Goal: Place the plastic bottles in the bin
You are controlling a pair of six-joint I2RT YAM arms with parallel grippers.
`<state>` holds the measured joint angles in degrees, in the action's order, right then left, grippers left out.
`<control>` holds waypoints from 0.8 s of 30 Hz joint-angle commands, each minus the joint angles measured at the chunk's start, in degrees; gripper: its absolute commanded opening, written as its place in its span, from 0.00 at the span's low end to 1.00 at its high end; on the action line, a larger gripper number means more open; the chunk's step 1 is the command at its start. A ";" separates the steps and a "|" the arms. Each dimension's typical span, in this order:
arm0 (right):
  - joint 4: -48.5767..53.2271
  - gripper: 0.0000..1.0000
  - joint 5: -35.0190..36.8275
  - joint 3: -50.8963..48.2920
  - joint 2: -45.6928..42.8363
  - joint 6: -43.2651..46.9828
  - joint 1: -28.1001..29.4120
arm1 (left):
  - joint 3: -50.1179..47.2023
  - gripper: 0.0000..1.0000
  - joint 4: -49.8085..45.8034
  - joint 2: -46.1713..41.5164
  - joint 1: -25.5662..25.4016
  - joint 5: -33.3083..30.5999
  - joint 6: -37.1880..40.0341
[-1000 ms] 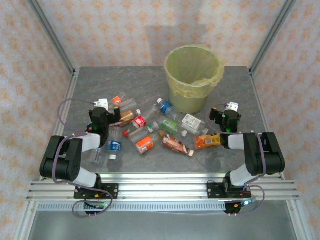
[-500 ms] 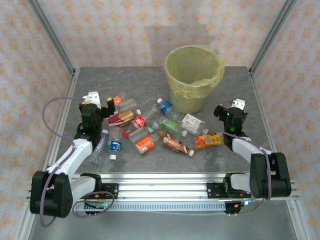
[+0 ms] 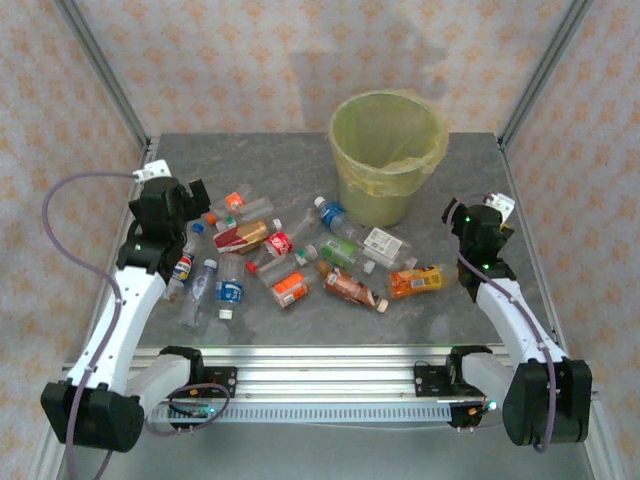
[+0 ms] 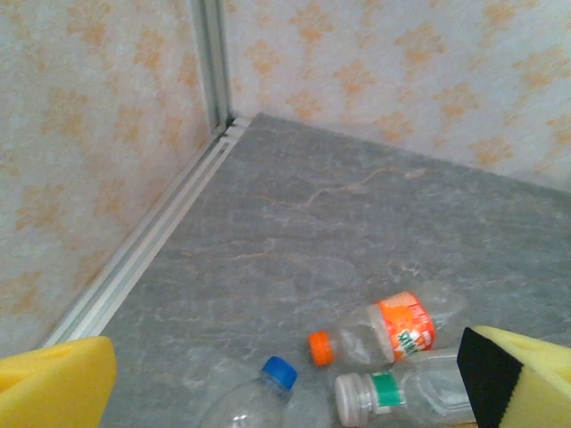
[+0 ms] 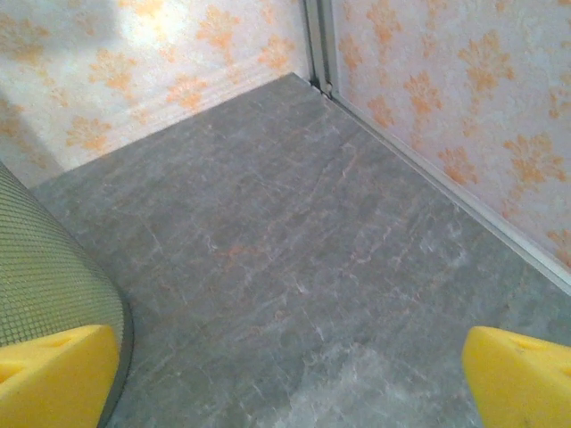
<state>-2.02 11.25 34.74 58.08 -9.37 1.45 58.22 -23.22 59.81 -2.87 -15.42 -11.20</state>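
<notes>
Several plastic bottles (image 3: 290, 262) lie scattered across the middle of the grey table, in front of the bin (image 3: 388, 155). My left gripper (image 3: 182, 198) hovers open at the left end of the pile. Under it, in the left wrist view, lie an orange-labelled bottle (image 4: 403, 325), a white-capped bottle (image 4: 401, 398) and a blue-capped bottle (image 4: 259, 399), with nothing held between the yellow pads (image 4: 55, 383). My right gripper (image 3: 468, 216) stands open to the right of the bin, over bare table. An orange bottle (image 3: 415, 281) lies nearest to it. The bin's wall (image 5: 45, 267) is at the left of the right wrist view.
Patterned walls and aluminium posts (image 3: 100, 75) enclose the table on three sides. A rail (image 4: 152, 254) runs along the left edge, and another rail (image 5: 446, 187) along the right edge. Bare table (image 5: 268, 232) stretches behind and to the right of the bin.
Both arms have unfolded and lifted. The left gripper has swung out to the left and back, the right gripper to the right and back. No bottle has moved.
</notes>
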 commanded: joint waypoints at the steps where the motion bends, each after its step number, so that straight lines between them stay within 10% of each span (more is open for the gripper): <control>1: 11.17 0.99 1.70 4.11 -0.87 -2.92 -0.05 | 9.20 1.00 -21.77 7.34 0.50 -4.66 -1.82; 10: 25.23 0.99 2.28 9.83 -1.75 -6.07 0.04 | 20.25 1.00 -44.85 26.58 1.19 -8.32 3.37; 24: 29.18 0.99 0.86 13.38 -3.83 -5.96 0.04 | 12.31 0.97 -32.82 33.85 9.99 7.70 5.44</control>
<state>25.08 11.94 46.11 55.72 -14.61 1.45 71.83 -58.48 92.71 6.11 -11.77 -6.94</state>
